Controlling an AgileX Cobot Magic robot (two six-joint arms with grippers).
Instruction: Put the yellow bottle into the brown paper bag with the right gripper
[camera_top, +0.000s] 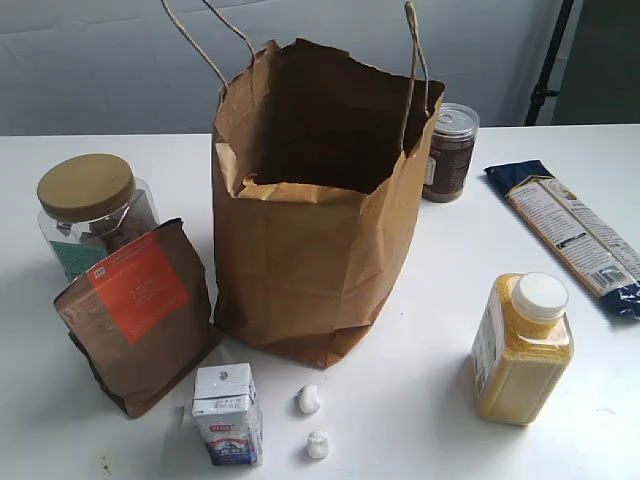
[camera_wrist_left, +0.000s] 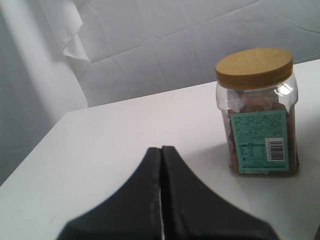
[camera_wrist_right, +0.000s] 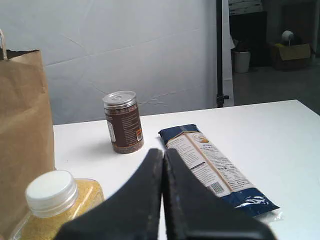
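The yellow bottle stands upright at the front right of the white table, white ribbed cap on top; the right wrist view shows its cap and shoulder. The tall brown paper bag stands open in the middle with twine handles up; its side shows in the right wrist view. My right gripper is shut with nothing in it, beside the bottle and not touching it. Shut and empty as well, my left gripper points toward the gold-lidded jar. Neither gripper shows in the exterior view.
A gold-lidded clear jar and a brown pouch with orange label stand left of the bag. A small milk carton and two white lumps lie in front. A dark-filled jar and a blue packet are at the right.
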